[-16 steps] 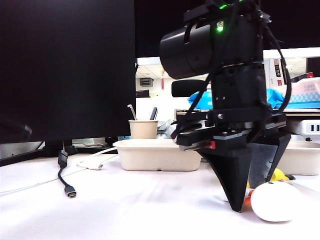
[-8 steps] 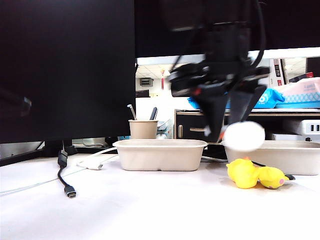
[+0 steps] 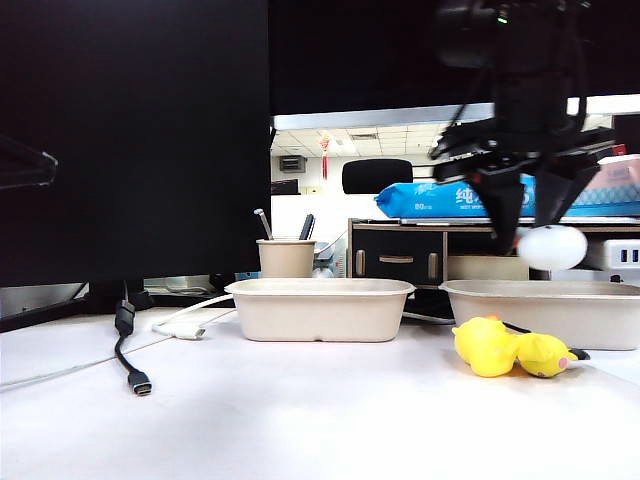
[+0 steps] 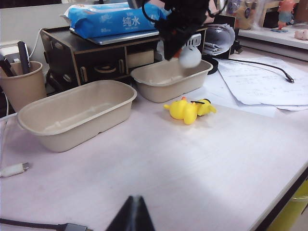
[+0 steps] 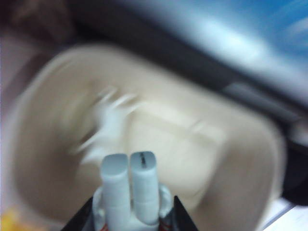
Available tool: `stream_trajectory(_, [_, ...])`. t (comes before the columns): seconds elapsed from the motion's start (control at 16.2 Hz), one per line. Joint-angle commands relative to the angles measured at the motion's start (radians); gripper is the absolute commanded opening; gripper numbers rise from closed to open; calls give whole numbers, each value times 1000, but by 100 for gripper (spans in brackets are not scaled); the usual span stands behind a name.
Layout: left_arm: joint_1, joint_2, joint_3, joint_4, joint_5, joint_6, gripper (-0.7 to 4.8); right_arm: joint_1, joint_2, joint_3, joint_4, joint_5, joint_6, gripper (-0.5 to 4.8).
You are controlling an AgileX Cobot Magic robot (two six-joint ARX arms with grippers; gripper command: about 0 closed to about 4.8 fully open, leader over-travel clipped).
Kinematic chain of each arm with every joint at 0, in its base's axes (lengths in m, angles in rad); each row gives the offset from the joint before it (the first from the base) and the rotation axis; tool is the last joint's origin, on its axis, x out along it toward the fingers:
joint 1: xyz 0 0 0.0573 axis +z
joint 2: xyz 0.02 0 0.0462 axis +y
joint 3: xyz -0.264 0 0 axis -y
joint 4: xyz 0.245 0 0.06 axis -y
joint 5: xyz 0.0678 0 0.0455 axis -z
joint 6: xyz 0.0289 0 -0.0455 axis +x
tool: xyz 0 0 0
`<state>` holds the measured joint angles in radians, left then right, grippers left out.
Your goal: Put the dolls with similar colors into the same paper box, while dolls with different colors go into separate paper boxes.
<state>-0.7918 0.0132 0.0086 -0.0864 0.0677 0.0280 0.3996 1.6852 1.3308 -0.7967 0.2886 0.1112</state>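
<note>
My right gripper (image 3: 528,238) hangs above the right paper box (image 3: 545,312), shut on the white round-headed doll (image 3: 552,247). In the right wrist view the doll (image 5: 130,190) fills the space between the dark fingers, legs pointing outward, over the blurred box (image 5: 231,159); a smeared white shape (image 5: 108,126) lies inside. Two yellow dolls (image 3: 487,347) (image 3: 545,355) lie together on the table in front of that box. The left paper box (image 3: 320,310) looks empty. My left gripper (image 4: 134,198) is shut on nothing, raised and far back over the near table.
A tan cup with pens (image 3: 286,258) stands behind the left box. A black USB cable (image 3: 130,345) and a white cable (image 3: 190,325) lie at the left under a dark monitor (image 3: 130,140). Papers (image 4: 260,82) lie to the right of the boxes.
The right gripper has lifted the white doll off the table and carried it up and to the right, over the right box. The yellow dolls are now uncovered.
</note>
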Motion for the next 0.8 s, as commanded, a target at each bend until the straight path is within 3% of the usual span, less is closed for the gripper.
stream_trajectory(0.06, [1, 0, 1, 13, 0, -2, -5, -39, -6, 7, 64, 5, -15, 162])
stream_trajectory(0.12, [1, 0, 1, 13, 0, -2, -5, -49, -6, 7, 65, 4, -15, 172])
stream_trajectory(0.25, [1, 0, 1, 13, 0, -2, -5, -60, -6, 6, 58, 5, -14, 321])
stream_trajectory(0.43, [2, 0, 1, 13, 0, -2, -5, -60, -6, 7, 39, -19, 18, 334])
stream_trajectory(0.56, [12, 0, 1, 13, 1, -2, -5, -56, -6, 7, -24, -146, 60, 334])
stream_trajectory(0.68, [46, 1, 1, 13, 0, -2, -5, -18, -6, 6, -102, -224, 72, 338])
stream_trajectory(0.8, [55, 2, 1, 13, -2, -2, -5, 41, -6, 6, -147, -224, 64, 338])
